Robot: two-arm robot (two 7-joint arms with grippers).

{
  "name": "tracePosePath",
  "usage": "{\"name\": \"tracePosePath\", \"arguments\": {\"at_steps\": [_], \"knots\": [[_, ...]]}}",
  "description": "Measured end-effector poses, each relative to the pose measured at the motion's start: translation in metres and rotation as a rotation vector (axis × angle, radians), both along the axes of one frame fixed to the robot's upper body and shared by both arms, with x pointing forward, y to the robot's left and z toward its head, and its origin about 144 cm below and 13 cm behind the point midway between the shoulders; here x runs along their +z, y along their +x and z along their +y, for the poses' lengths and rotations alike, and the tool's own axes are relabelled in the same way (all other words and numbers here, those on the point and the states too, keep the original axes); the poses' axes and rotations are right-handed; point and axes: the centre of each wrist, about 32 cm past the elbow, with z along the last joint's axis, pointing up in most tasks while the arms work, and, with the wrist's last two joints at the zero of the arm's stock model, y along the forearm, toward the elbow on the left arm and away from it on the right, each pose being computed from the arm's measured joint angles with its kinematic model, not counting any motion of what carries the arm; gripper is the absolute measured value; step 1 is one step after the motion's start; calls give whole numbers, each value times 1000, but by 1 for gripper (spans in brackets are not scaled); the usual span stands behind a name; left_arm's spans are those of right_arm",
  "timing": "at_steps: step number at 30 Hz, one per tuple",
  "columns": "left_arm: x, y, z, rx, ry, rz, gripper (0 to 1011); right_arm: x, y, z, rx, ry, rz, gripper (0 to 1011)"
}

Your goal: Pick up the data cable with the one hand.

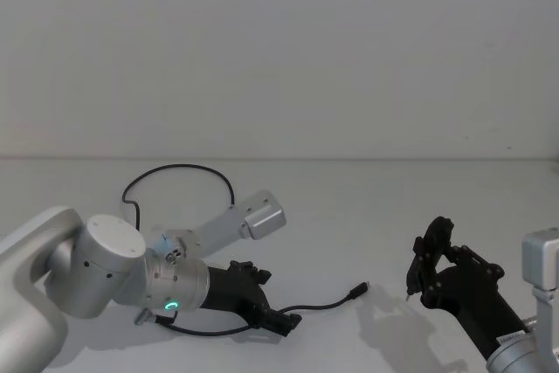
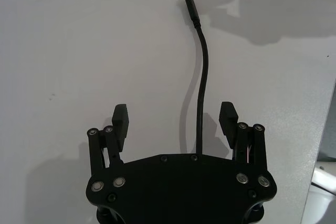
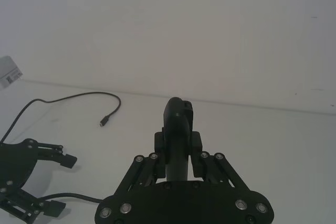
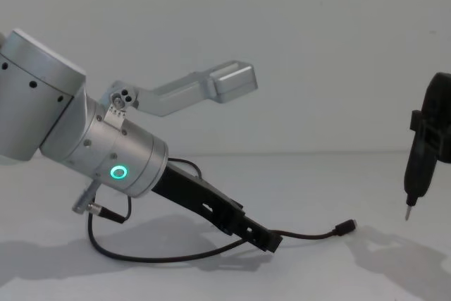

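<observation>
Two grippers hang over one white table (image 1: 349,207), with one data cable between them. Nearest, at the robot's left, the left gripper (image 2: 174,115) tilts down low over the table, its two fingers (image 2: 120,115) spread apart. The data cable (image 2: 202,66) runs out through the gap between them, nearer one finger than the other, and neither finger touches it as far as the left wrist view shows. At the robot's right, the right gripper (image 3: 178,144) is raised off the table. Its two fingers are pressed together on one black pen-like tool (image 3: 177,113), whose metal tip (image 4: 407,213) points down above the surface. Between the two grippers one plug (image 1: 359,289) of the cable lies on the table, apart from both. Farther back, behind the left arm, a single loop of thin black cable (image 1: 179,167) curves over the table
</observation>
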Motion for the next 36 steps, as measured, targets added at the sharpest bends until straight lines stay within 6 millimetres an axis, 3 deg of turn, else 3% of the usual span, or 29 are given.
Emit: {"name": "tracePosePath", "arguments": {"at_steps": [12, 16, 29, 36], "knots": [[-3, 0, -2, -18, 20, -21, 1004, 0, 0, 0, 0, 0, 0, 263], [-4, 0, -2, -21, 23, -24, 957, 0, 0, 0, 0, 0, 0, 263], [-5, 0, -3, -27, 29, -31, 602, 0, 0, 0, 0, 0, 0, 263], [-5, 0, -3, -29, 30, -32, 352, 0, 0, 0, 0, 0, 0, 263]]}}
